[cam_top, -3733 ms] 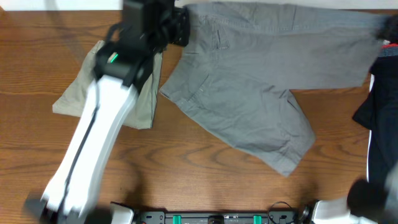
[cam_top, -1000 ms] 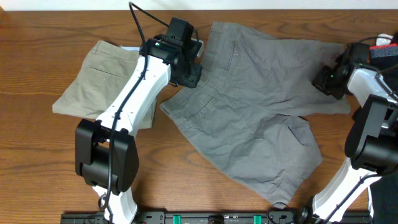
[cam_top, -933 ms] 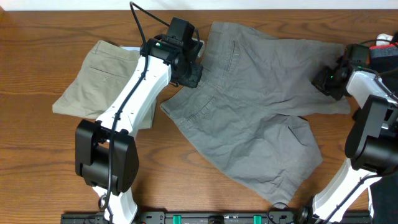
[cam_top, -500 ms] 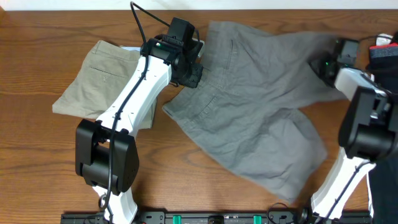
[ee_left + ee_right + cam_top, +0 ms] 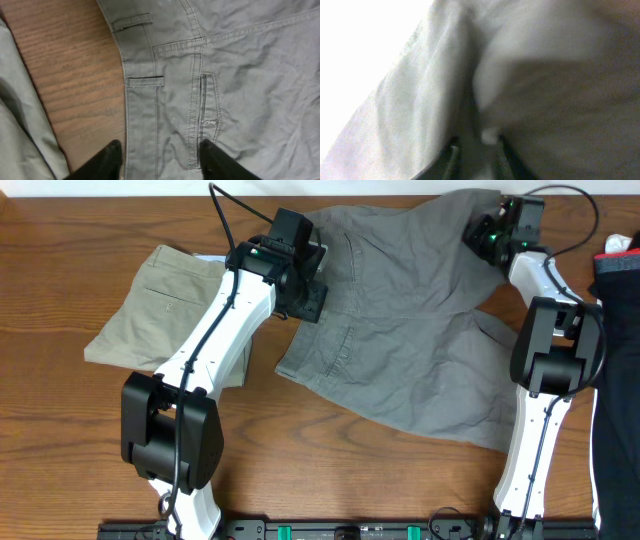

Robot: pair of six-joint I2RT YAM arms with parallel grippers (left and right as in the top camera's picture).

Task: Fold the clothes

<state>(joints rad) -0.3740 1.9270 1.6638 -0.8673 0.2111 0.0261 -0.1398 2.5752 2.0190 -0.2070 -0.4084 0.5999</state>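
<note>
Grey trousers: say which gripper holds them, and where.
The left gripper, open above the grey trousers' waistband, holds nothing. The right gripper has leg-end cloth between its fingers; blur hides whether it grips.

Parted fingers (image 5: 111,159) of left claw (image 5: 160,156) hover above waistband (image 5: 140,117) of grey trousers (image 5: 240,75).

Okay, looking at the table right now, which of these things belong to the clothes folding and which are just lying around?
Part of the job:
- grey trousers, spread across the middle, both arms at them
- khaki trousers, lying folded at the left

Just lying about:
- dark fabric at the right edge, untouched; it could be more clothing, but I cannot tell
</note>
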